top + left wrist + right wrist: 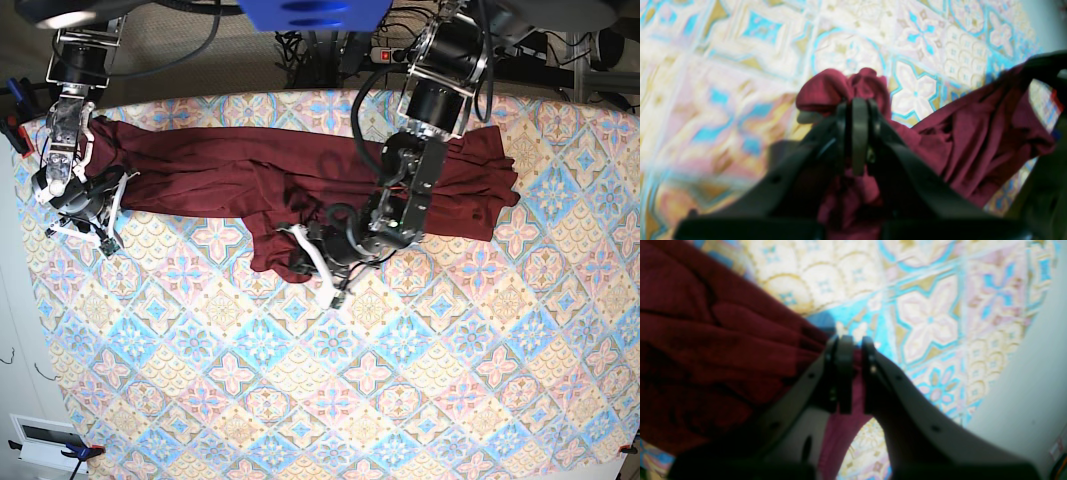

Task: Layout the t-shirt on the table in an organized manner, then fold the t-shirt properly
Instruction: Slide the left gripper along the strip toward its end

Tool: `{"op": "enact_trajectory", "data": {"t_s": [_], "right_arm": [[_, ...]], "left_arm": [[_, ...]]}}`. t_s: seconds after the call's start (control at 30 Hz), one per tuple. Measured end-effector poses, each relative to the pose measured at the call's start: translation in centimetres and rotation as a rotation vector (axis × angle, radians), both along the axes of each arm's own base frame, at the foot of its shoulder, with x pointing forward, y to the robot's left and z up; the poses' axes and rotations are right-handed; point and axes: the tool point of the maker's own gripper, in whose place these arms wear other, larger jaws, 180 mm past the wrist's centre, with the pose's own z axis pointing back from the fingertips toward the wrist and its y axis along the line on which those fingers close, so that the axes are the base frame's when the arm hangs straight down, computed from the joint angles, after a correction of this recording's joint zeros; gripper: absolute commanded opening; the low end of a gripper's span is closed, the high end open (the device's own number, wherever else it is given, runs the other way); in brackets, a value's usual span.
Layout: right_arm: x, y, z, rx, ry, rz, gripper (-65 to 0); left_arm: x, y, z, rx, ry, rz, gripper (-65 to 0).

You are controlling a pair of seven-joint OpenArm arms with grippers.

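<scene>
Maroon t-shirt (250, 165) stretched in a long band across the upper part of the base view, from the upper left edge of the tabletop (400, 400) to right of centre, with a bunched lobe drooping toward mid-frame. Clamped on that lobe: left end effector (312, 255), just left of centre in the base view, fingers pressed together with cloth bulging above the tips in the left wrist view (860, 103) (a rounded wad of fabric (843, 86) sits right over the pinch). From there, the shirt running off to the right of that wrist frame in slack folds.

Right end effector (95, 215) at the far left of the base view, close to the tabletop's left edge; in the right wrist view (853, 343) narrow, pinching a thin layer of maroon cloth between the fingers, the bulk of the garment filling the left half of that frame.

Lower third of the base view: patterned cloth only, broad room below and to the right of both arms. Little margin at the left, where pale floor (1023, 373) starts just past the tabletop's rim.
</scene>
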Motion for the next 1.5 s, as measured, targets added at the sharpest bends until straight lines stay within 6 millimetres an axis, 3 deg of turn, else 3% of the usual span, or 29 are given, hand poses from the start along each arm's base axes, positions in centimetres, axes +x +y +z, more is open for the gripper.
{"op": "enact_trajectory", "data": {"t_s": [0.27,0.43,0.7,0.87,1.03,1.13,1.37,1.43,1.5], "right_arm": [[0.1,0.1,-0.1,0.003,0.001,0.004,-60.8],[0.1,1.7,-0.7,0.013,0.018,0.049,-60.8],[0.1,2.4,-1.1,0.004,0.033,0.078,-60.8],[0.1,2.7,-1.2,0.010,0.035,0.086,-60.8],[0.1,2.7,-1.2,0.011,0.034,0.086,-60.8],[0.1,2.6,-1.2,0.006,0.036,0.086,-60.8],[0.1,2.6,-1.1,0.007,0.035,0.086,-60.8],[0.1,2.6,-1.2,0.006,0.036,0.085,-60.8],[0.1,2.6,-1.1,0.007,0.035,0.086,-60.8]], "left_arm": [[-1.9,5.4,1.0,-0.069,-0.010,0.107,-65.0],[-4.1,8.5,1.8,-0.106,-0.012,0.165,-65.0],[-6.9,13.6,3.1,-0.105,-0.035,0.263,-65.0],[-8.3,15.8,2.8,-0.082,-0.022,0.313,-65.0],[-9.7,16.3,2.1,-0.055,0.002,0.307,-65.0],[-10.4,17.0,1.1,-0.018,0.050,0.305,-57.9],[-11.4,16.9,0.1,0.033,0.152,0.242,-25.2],[-11.1,17.4,0.4,0.024,0.146,0.258,-19.8],[-11.0,17.9,0.5,0.036,0.142,0.270,-18.3]]}}
